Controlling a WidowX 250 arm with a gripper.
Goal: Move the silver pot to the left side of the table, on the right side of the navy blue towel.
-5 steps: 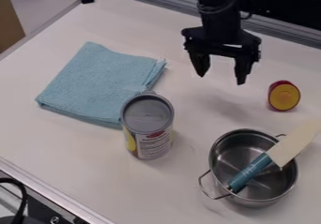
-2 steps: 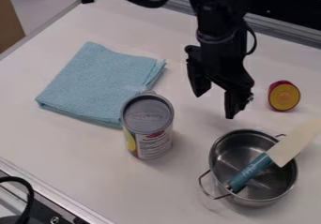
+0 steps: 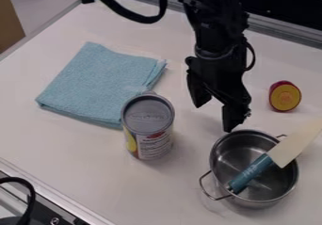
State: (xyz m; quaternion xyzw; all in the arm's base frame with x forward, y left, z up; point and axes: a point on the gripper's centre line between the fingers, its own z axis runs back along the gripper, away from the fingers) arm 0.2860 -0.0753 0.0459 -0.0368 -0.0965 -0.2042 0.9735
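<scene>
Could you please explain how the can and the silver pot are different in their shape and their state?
The can is tall and narrow, while the pot is low and wide. The can has a grey lid on top, whereas the pot is open, with a knife resting in it. The can has a printed label; the pot is bare metal with two loop handles. Both stand upright on the table.

The black robot arm [image 3: 217, 43] had 2 curved black cables [image 3: 129, 16] and a black gripper [image 3: 215, 116] with 2 blocky, tapering fingers [image 3: 234, 116].
</scene>
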